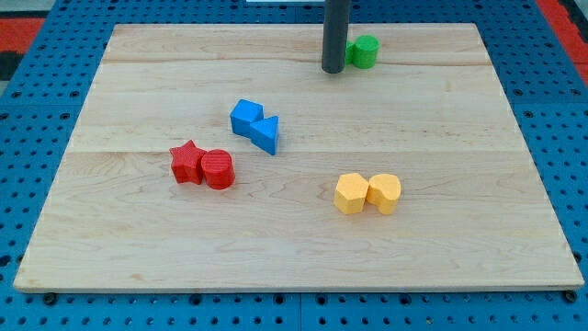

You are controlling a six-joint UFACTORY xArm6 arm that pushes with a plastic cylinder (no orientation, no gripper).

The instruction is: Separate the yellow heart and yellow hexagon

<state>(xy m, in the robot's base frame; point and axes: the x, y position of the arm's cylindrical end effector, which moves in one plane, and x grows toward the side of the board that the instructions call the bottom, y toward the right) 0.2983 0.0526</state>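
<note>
The yellow hexagon [350, 194] and the yellow heart [384, 193] lie side by side and touching, right of the board's middle toward the view's bottom; the hexagon is on the left. My tip [333, 70] is the lower end of a dark rod near the view's top, far above the yellow pair. It stands just left of a green block [364, 51], close to it.
A blue block [245, 117] and a blue triangle [267, 134] touch near the centre-left. A red star [186, 163] and a red cylinder [219, 170] touch at the left. The wooden board [138, 248] lies on a blue pegboard.
</note>
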